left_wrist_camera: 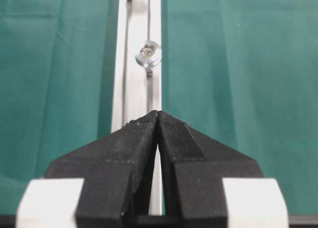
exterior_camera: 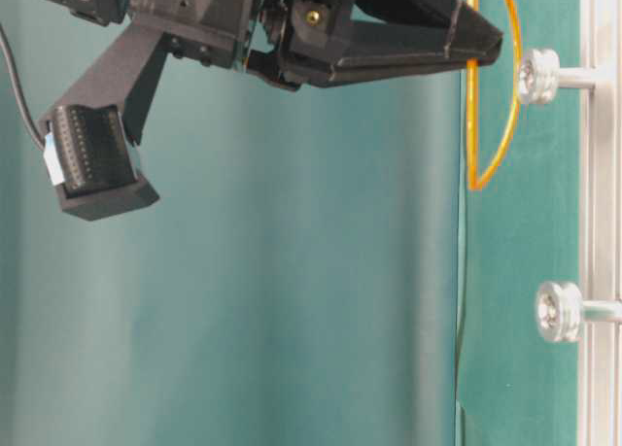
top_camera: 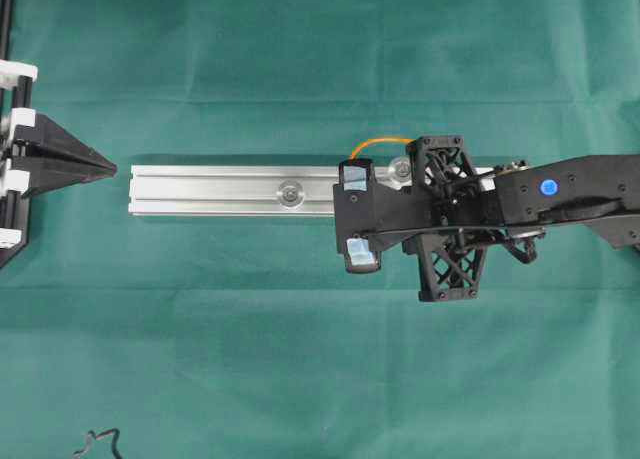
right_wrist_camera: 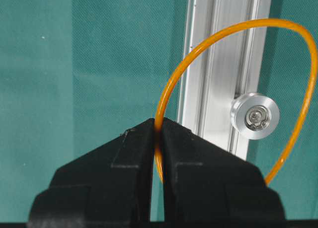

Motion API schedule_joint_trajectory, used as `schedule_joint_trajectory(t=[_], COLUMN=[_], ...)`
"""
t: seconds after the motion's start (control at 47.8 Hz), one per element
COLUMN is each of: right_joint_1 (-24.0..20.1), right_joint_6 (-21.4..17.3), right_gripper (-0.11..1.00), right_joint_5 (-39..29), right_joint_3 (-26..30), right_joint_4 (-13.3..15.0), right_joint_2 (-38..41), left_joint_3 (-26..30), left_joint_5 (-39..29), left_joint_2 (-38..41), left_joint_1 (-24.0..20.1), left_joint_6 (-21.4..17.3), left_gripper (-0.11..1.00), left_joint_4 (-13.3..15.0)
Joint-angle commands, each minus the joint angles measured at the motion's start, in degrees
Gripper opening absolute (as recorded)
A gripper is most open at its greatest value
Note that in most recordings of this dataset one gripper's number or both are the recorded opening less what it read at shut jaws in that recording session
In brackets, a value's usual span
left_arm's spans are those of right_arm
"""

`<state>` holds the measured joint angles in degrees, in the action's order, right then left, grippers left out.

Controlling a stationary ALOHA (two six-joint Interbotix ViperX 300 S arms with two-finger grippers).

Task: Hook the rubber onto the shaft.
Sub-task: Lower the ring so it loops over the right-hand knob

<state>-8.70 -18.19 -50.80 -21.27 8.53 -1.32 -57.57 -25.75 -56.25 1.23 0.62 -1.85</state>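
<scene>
My right gripper (right_wrist_camera: 158,126) is shut on the rubber (right_wrist_camera: 233,27), a thin orange loop, with its tips (exterior_camera: 496,46) pointing down at the silver rail (top_camera: 200,189). In the right wrist view the loop arches over the rail and frames a silver shaft (right_wrist_camera: 255,116). From table level the rubber (exterior_camera: 505,125) hangs just in front of that shaft's head (exterior_camera: 537,77); I cannot tell if they touch. A second shaft (top_camera: 290,192) stands mid-rail. My left gripper (top_camera: 112,169) is shut and empty at the rail's left end, apart from it.
A black cord scrap (top_camera: 100,444) lies at the front left edge of the green mat. The right arm (top_camera: 570,194) reaches in from the right above the rail. A black and white frame (top_camera: 12,74) stands at the left edge.
</scene>
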Motion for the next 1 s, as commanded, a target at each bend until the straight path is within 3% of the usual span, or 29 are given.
schedule_joint_trajectory(t=[0.0,0.983], right_joint_1=[-0.4,-3.6], right_joint_6=[-0.1,-0.1], right_gripper=[0.06,0.06], right_joint_5=[0.2,-0.6], right_joint_3=[1.6,2.2], right_joint_4=[-0.2,-0.7], right_joint_2=[-0.6,-0.6], left_joint_3=[1.8,1.8], left_joint_5=[0.3,0.3], left_joint_2=[0.4,0.4], left_joint_1=[0.2,0.1], left_joint_6=[0.0,0.0], left_gripper=[0.0,0.0], left_joint_4=[-0.2,-0.2])
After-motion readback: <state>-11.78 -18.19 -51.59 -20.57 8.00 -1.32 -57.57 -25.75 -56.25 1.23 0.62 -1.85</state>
